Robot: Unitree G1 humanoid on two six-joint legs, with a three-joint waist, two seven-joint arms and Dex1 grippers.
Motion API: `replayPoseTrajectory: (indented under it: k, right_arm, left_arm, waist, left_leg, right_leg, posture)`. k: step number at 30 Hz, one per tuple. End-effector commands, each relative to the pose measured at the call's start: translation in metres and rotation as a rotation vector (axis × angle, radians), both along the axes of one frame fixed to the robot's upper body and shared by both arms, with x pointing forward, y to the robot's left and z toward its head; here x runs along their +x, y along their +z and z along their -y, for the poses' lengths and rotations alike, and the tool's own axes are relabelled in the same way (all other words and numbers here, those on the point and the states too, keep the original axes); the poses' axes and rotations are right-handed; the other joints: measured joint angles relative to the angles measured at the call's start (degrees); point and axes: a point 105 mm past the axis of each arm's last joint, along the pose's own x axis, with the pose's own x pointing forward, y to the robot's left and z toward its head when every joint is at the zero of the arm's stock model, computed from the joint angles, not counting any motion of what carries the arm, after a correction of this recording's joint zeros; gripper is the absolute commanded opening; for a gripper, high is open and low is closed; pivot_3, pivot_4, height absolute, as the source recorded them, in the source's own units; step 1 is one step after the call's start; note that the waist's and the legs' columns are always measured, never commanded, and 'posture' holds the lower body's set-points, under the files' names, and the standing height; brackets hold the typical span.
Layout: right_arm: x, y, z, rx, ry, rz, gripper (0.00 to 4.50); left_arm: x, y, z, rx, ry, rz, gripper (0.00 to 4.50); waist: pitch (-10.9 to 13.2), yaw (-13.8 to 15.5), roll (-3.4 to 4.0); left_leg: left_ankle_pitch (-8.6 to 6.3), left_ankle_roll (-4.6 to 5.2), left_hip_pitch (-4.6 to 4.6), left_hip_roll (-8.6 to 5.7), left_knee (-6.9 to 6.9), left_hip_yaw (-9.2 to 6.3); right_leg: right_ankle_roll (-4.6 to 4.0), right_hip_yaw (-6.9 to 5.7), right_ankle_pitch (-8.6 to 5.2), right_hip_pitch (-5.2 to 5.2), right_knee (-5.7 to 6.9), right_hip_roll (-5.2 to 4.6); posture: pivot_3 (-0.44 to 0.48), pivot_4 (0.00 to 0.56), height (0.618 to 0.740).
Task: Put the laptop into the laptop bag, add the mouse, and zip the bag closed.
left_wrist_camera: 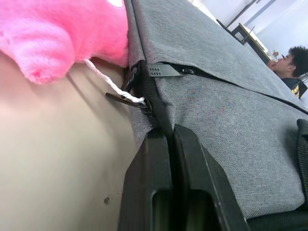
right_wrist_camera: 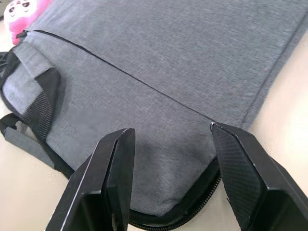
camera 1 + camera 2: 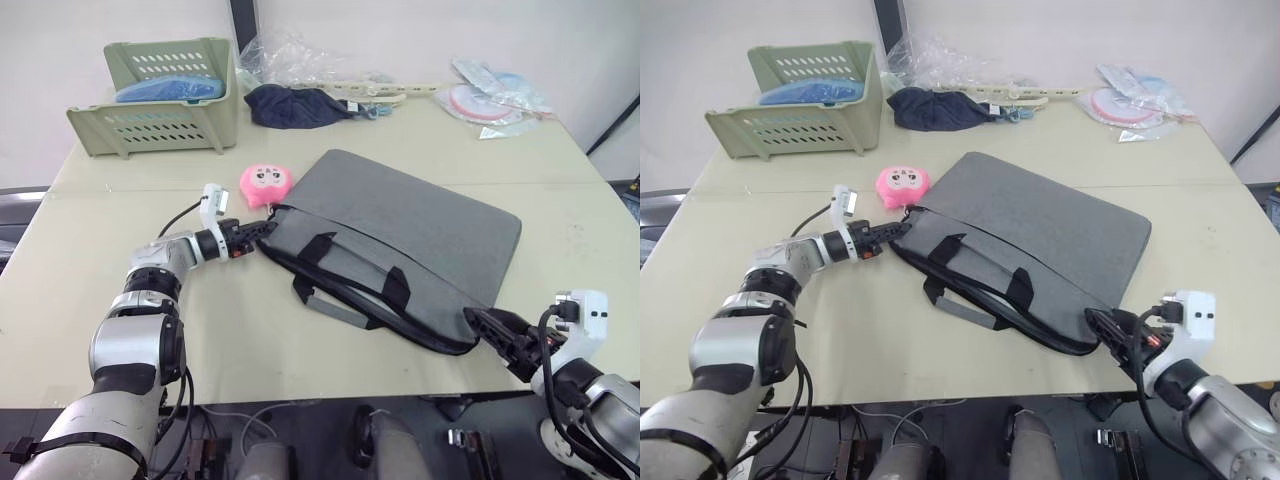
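The laptop bag [image 3: 400,235] is lying flat mid-table. Left gripper [image 3: 262,229] is sitting at its corner beside the pink plush toy [image 3: 265,184], fingers together. Right gripper [image 2: 168,159] is holding its fingers half open, straddling the near corner.

The flat grey fabric laptop bag [image 3: 400,235] takes up the middle of the beige counter [image 3: 120,300]. A round pink plush toy [image 3: 265,184] touches its left corner. Bare counter lies open left of the bag and along the near edge.
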Motion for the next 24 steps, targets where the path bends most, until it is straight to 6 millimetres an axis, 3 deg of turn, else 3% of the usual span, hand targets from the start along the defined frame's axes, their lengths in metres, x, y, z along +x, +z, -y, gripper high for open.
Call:
replayPoseTrajectory:
  k: [1,11,24]
  right_arm:
    - [-0.004,-0.001,0.004,-0.007,-0.025,0.003,2.82]
    - [-0.014,-0.014,0.022,0.026,-0.134,-0.033,2.82]
    - [-0.002,-0.019,0.012,0.110,-0.121,-0.030,2.82]
  left_arm:
    - [-0.005,-0.015,0.000,0.026,-0.011,-0.055,0.09]
    - [-0.008,-0.018,0.005,0.015,-0.033,-0.063,0.09]
    - [-0.009,-0.020,0.006,0.021,-0.038,-0.065,0.09]
  waist:
    - [0.00,0.01,0.00]
    - [-0.01,0.03,-0.01]
    - [-0.03,0.08,0.00]
  left_leg:
    - [0.00,0.00,0.00,0.00,-0.01,0.00]
    - [-0.01,0.01,0.02,0.00,-0.05,0.04]
    - [-0.02,0.03,0.06,0.00,-0.07,0.07]
  right_leg:
    - [0.00,0.00,0.00,0.00,0.00,0.00]
    - [0.00,0.01,0.00,0.00,-0.03,-0.01]
    - [0.00,0.02,0.00,0.02,-0.04,-0.01]
  posture:
    - [0.000,0.150,0.740]
    - [0.000,0.150,0.740]
    - [0.000,0.150,0.740]
